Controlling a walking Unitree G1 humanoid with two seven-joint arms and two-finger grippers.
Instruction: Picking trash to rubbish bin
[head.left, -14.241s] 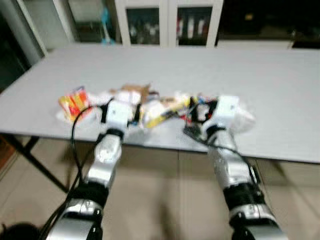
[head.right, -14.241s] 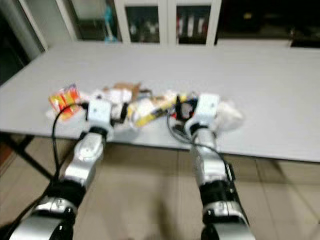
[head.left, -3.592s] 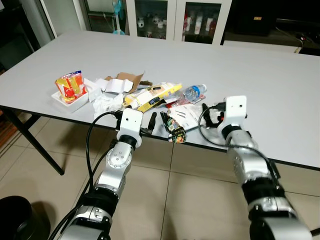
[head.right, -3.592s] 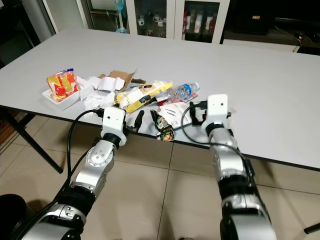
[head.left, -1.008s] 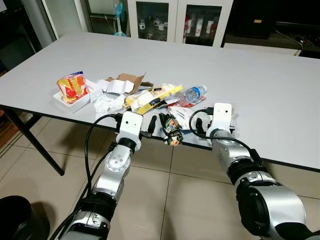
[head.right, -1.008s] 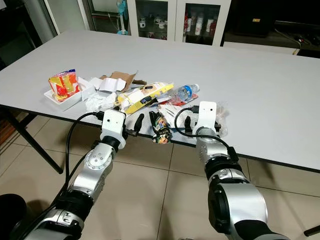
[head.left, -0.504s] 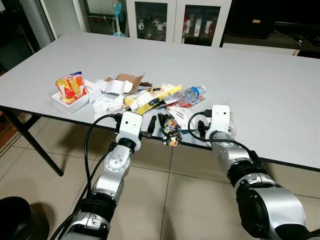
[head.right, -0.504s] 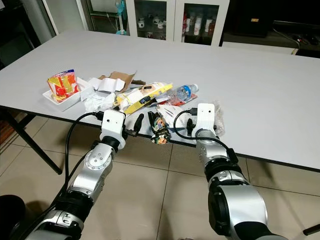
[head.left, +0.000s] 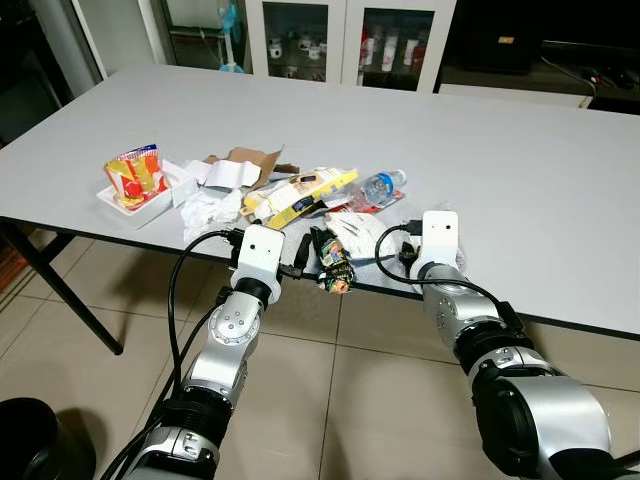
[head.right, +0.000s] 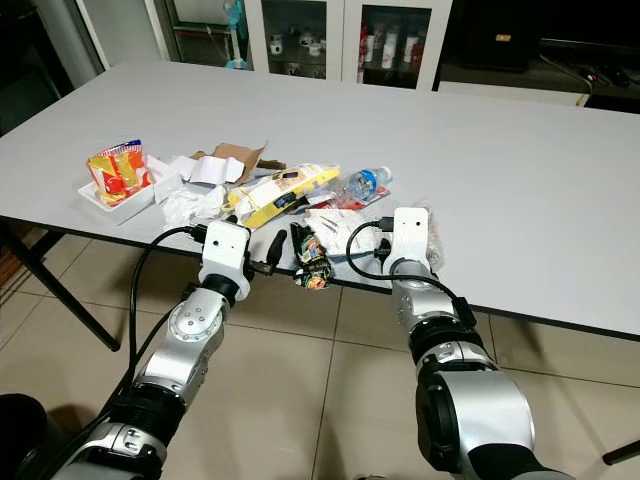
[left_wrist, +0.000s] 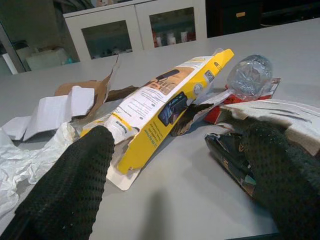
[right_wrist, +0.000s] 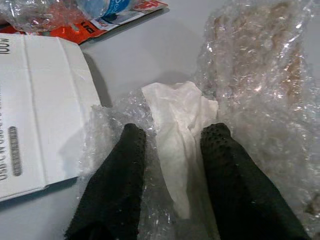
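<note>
Trash is heaped along the near edge of the grey table (head.left: 560, 190), left of the frame's centre in the left eye view: a yellow package (head.left: 300, 192), torn cardboard (head.left: 248, 160), crumpled white paper (head.left: 208, 208), a clear plastic bottle (head.left: 378, 184) and a white tray (head.left: 135, 203) holding a red-and-yellow snack bag (head.left: 132, 174).

The left gripper (left_wrist: 175, 175) reaches over the table edge with its two black fingers (left_wrist: 75, 185) spread wide apart; a dark snack wrapper (left_wrist: 232, 160) lies beyond the right finger, and the yellow package lies just beyond the other. In the left eye view that dark wrapper (head.left: 333, 262) hangs over the table edge at the centre of the frame.

The right gripper (right_wrist: 172, 165) rests on a sheet of bubble wrap (right_wrist: 260, 75) at the table edge, its fingers (right_wrist: 120, 180) slightly parted on either side of a crumpled white tissue (right_wrist: 182, 130) that stands between them. A flat white box (right_wrist: 40, 110) lies just beside it.
</note>
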